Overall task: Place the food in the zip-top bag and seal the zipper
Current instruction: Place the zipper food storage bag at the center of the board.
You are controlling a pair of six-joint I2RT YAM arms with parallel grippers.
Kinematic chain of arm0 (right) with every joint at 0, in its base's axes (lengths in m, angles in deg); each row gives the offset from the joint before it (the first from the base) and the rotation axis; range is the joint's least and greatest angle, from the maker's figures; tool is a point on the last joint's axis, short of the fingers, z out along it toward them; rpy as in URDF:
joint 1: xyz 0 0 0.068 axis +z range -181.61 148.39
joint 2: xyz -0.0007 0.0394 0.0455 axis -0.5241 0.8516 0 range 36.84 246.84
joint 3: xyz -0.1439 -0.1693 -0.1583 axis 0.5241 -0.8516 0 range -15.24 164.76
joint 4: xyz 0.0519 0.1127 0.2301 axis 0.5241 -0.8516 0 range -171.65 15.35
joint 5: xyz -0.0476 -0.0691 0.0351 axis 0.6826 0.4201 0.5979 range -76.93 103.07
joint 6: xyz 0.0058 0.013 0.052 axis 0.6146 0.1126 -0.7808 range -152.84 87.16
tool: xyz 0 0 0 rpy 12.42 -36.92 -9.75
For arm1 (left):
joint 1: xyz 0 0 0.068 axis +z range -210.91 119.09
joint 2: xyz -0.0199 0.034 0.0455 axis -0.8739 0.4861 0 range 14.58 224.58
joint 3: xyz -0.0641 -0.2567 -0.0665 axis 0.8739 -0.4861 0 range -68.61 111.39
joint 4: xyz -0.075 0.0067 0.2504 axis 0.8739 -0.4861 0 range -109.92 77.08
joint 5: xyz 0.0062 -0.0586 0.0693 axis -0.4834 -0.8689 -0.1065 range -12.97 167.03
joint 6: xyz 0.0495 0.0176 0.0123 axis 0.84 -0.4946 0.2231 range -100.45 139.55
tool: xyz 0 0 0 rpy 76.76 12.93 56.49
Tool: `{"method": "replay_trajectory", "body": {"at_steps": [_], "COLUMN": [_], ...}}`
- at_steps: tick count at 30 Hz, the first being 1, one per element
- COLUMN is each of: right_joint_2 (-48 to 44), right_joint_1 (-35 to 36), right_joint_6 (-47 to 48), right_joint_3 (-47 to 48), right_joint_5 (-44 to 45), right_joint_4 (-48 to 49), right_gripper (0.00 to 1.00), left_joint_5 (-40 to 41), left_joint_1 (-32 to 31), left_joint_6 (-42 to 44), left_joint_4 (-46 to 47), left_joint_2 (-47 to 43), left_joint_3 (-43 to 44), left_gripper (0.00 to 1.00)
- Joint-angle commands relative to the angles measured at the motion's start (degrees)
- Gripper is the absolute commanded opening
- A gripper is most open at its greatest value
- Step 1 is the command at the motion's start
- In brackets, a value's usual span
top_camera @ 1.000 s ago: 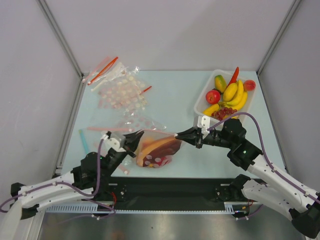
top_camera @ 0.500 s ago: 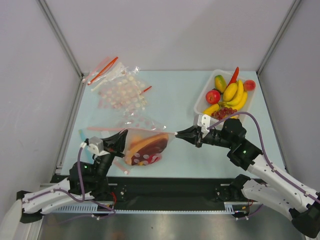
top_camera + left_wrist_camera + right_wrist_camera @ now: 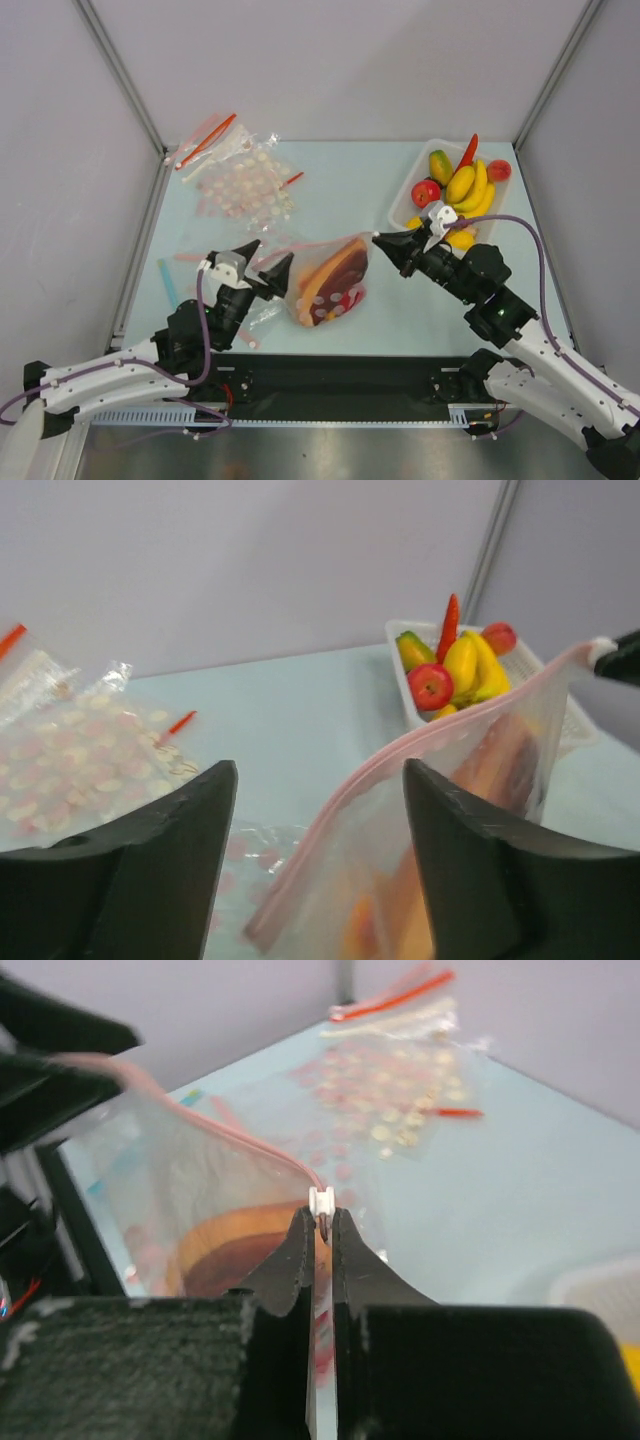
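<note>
Right fingers (image 3: 301, 1250) are clenched hard on the zipper (image 3: 215, 1125), pinching the end of that pinkish-red strip right at their tips. The strip arcs away from them toward the other arm. That pinch keeps the mouth edge of the zip-top bag (image 3: 347, 262) up above the tabletop (image 3: 340, 190), so the load hangs low and nothing can roll out.

And the food (image 3: 325, 290) is in there: orange and dark purple shapes bunched at the bottom of the bag, below and just ahead of the right fingers.

Over to the left fingers (image 3: 279, 268): spread wide, released, gripping nothing. From the left wrist the zipper passes through the gap between them, closer to one finger than the other. Whether it touches, I cannot tell. They have just let go of that strip after running along it, so my read is that the sealing pass is over, with the right arm now carrying the bag off toward the tray. Whether any of the strip is already pressed shut is too blurred to call.

Just beside the right fingers sits the white tray (image 3: 398, 212) with fruit in it, and the dotted bags (image 3: 245, 185) lie well beyond the left fingers.
</note>
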Motion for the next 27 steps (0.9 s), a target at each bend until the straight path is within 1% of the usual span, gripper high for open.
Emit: {"method": "replay_trajectory", "body": {"at_steps": [1, 2, 4, 5, 6, 7, 8, 9, 10, 11, 13, 14, 16, 19, 20, 21, 24, 25, 27], "right_joint_2": [1.10, 1.45, 2.24, 2.42, 2.60, 2.95, 3.21, 3.39, 3.48, 4.00, 4.70, 5.32, 5.41, 4.89, 4.36, 3.23, -0.02, -0.73, -1.97], "right_joint_1": [-1.37, -2.07, -4.96, -6.29, -7.78, -11.27, -13.14, -15.50, -17.53, -21.03, -23.69, -25.18, -25.37, -25.37, -25.37, -25.37, -25.37, -25.28, -25.28], "right_joint_6": [-11.08, -11.52, -13.63, -14.68, -16.25, -17.40, -18.54, -22.56, -24.86, -26.71, -30.49, -30.94, -31.21, -31.65, -31.48, -31.39, -32.00, -33.13, -36.38], "right_joint_3": [3.39, 3.58, 4.02, 4.19, 4.28, 4.54, 4.81, 4.81, 5.07, 5.25, 5.68, 6.30, 6.22, 5.78, 6.04, 6.56, 6.04, 5.34, 5.34], "right_joint_5": [21.61, 25.37, 28.03, 30.92, 32.42, 35.31, 36.47, 38.05, 39.54, 41.39, 41.32, 40.19, 38.86, 39.56, 38.78, 38.07, 38.41, 41.46, 43.77], "right_joint_4": [0.51, -0.38, -2.92, -3.98, -6.52, -8.72, -10.22, -12.93, -14.44, -15.67, -18.57, -19.11, -18.41, -17.71, -17.97, -18.93, -18.06, -18.06, -19.54], "right_gripper": [0.00, 0.00, 0.00, 0.00, 0.00, 0.00, 0.00, 0.00, 0.00, 0.00, 0.00, 0.00, 0.00, 0.28, 0.79, 1.00, 1.00, 1.00, 1.00], "left_joint_5": [0.65, 0.56, 0.48, 0.56, 0.82, 1.96, 2.23, 2.49, 2.58, 3.11, 3.29, 3.46, 3.46, 3.11, 3.11, 2.94, 2.50, 2.41, 2.41], "left_joint_1": [0.59, 0.68, 0.68, 0.68, 0.77, 0.68, 0.68, 0.68, 0.77, 0.68, 0.77, 0.77, 0.77, 0.77, 0.86, 0.77, 0.77, 0.77, 0.77], "left_joint_6": [-2.81, -3.08, -3.08, -2.99, -3.17, -3.60, -3.70, -3.87, -4.22, -4.31, -4.66, -4.66, -4.75, -4.75, -4.75, -4.84, -4.93, -4.84, -4.93], "left_joint_4": [-0.18, -0.19, -0.71, -0.71, -0.63, -0.54, -0.36, 0.16, 0.34, 0.43, 0.69, 0.78, 0.61, 0.43, 0.34, 0.08, -0.36, -0.45, -0.97], "left_joint_2": [3.55, 4.00, 4.35, 4.27, 4.18, 3.83, 3.13, 2.86, 2.51, 1.90, 1.63, 1.45, 1.54, 2.24, 2.42, 2.51, 3.38, 3.82, 4.17], "left_joint_3": [3.34, 3.69, 3.96, 4.05, 3.96, 3.87, 3.44, 3.26, 2.99, 2.73, 2.47, 2.38, 2.46, 2.73, 2.90, 2.99, 3.34, 3.60, 3.96], "left_gripper": [0.94, 1.00, 1.00, 1.00, 1.00, 1.00, 1.00, 1.00, 1.00, 1.00, 1.00, 1.00, 1.00, 1.00, 1.00, 1.00, 1.00, 1.00, 1.00]}}
